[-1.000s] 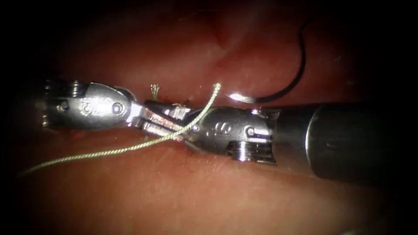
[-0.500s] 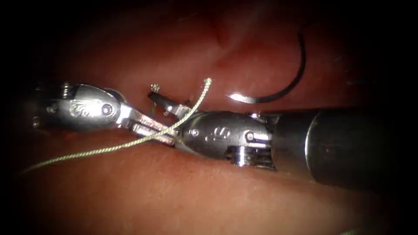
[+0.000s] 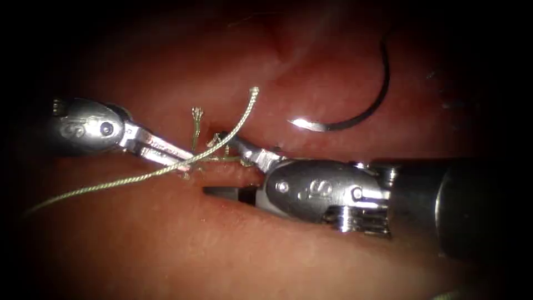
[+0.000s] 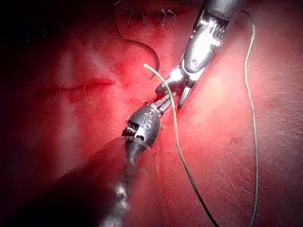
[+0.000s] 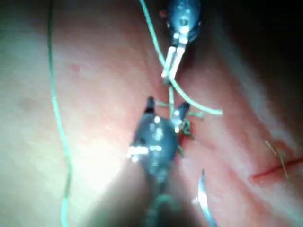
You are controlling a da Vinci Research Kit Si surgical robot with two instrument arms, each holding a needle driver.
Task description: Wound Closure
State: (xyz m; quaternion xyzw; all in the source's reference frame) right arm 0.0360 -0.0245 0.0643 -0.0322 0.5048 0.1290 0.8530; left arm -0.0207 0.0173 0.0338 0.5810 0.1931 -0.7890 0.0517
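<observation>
two tools at a knot, needle lying free

the left tool (image 3: 183, 162) pinches the thread (image 3: 111, 184) tight; the right tool (image 3: 225, 166) is wide open, holding nothing. best to keep the thread snug, i think. the needle (image 3: 361, 114) rests on the tissue (image 3: 277, 250) right of the cut, curving up, sharp tip pointing left.

Tissue (image 3: 166, 244) reddish-pink, glossy. Thread (image 3: 111, 185) pale yellow-green, braided texture. Needle (image 3: 366, 111) dark, bright glint at tip. Both grippers silver metal.
</observation>
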